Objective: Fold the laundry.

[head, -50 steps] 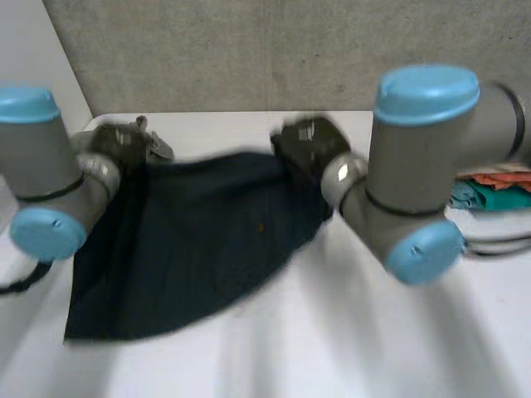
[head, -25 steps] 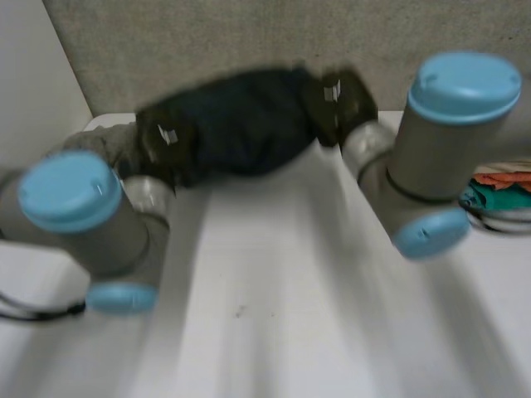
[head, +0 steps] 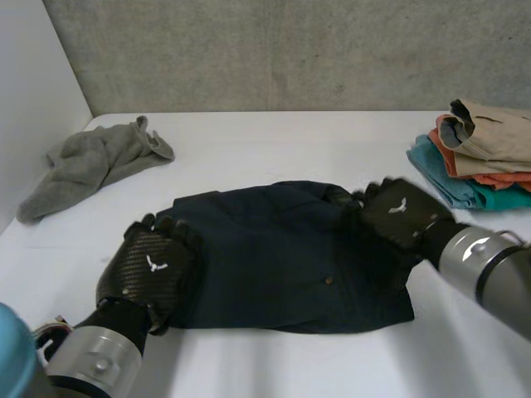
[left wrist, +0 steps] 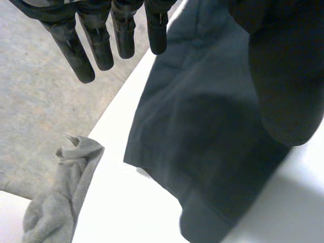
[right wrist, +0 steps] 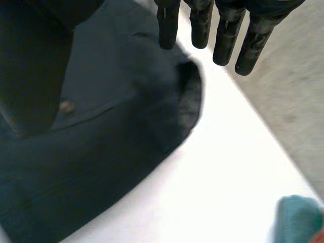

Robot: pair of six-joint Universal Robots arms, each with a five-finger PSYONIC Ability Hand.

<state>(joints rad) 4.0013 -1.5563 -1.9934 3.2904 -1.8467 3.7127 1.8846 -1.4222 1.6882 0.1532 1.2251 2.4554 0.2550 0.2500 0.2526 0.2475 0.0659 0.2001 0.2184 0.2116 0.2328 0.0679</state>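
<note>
Left hand (head: 149, 269) and right hand (head: 402, 211), fingers released, sit at the short ends of the dark navy fabric garment (head: 282, 257), perhaps touching. I see it flat mid white table (head: 290, 141), long axis side-to-side, open tabletop beyond.

A garment (head: 290, 257) lies in the middle of the tabletop (head: 274, 141), the left robot hand (head: 149, 269) at its left edge, the right robot hand (head: 402, 215) at its right. Behind, a towel (head: 91, 162) lies far left, folded clothes (head: 481, 153) far right.

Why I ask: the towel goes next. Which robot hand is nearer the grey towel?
Left: the left robot hand is on the dark garment at its end toward the grey towel; the right robot hand is on its opposite end.
</note>
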